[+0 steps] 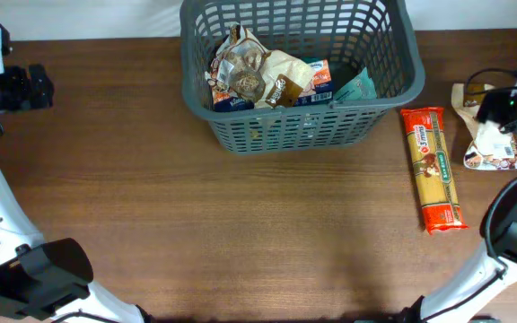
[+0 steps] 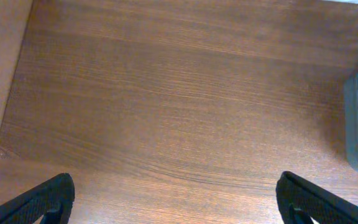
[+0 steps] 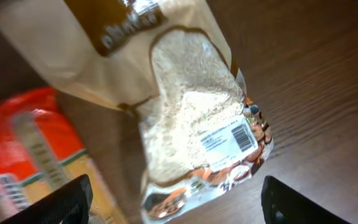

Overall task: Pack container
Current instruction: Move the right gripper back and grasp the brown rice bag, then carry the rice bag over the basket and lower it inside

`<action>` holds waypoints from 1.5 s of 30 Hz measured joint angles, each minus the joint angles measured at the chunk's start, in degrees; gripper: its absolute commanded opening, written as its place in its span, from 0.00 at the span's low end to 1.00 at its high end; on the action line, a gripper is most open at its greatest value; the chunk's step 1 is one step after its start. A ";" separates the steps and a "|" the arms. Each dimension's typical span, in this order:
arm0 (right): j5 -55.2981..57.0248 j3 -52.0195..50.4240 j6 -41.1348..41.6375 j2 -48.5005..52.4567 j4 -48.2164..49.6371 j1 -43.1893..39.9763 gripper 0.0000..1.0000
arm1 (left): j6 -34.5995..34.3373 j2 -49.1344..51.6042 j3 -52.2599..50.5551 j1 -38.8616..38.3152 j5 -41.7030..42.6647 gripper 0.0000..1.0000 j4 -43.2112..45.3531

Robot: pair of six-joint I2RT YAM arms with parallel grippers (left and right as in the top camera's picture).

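While the left gripper (image 2: 178, 202) idles spread over bare table (image 2: 166, 93), the right gripper (image 3: 179, 202) hangs spread above the beige pouch (image 3: 191, 124), likely readying a grab for the partly filled container (image 1: 285, 130) at the far edge.

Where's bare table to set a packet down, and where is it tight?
Free: the brown wooden table left of the dark grey slotted plastic basket and in front of it. Crowded: right edge, where the orange spaghetti packet and beige grain pouch lie.
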 measured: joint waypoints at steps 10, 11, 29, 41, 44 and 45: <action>4.20 0.00 -5.77 5.03 3.74 2.38 0.84 | -0.02 0.00 0.00 0.00 0.02 0.99 0.00; 4.55 0.00 -6.01 5.35 4.13 2.84 0.84 | -0.02 0.00 0.00 0.00 0.00 0.99 0.00; 12.68 0.13 -6.40 13.27 7.15 4.76 0.08 | -0.02 0.00 0.00 0.00 0.00 0.99 0.02; 10.99 2.97 -0.24 13.27 1.22 4.66 0.04 | -0.02 0.00 0.00 0.00 0.00 0.99 0.00; 5.60 7.06 2.03 13.27 -3.76 4.44 0.03 | -0.02 0.00 0.00 0.00 0.00 0.99 0.00; 3.26 9.35 2.95 13.27 -5.68 4.35 0.04 | -0.02 0.00 0.00 0.00 0.00 0.99 0.02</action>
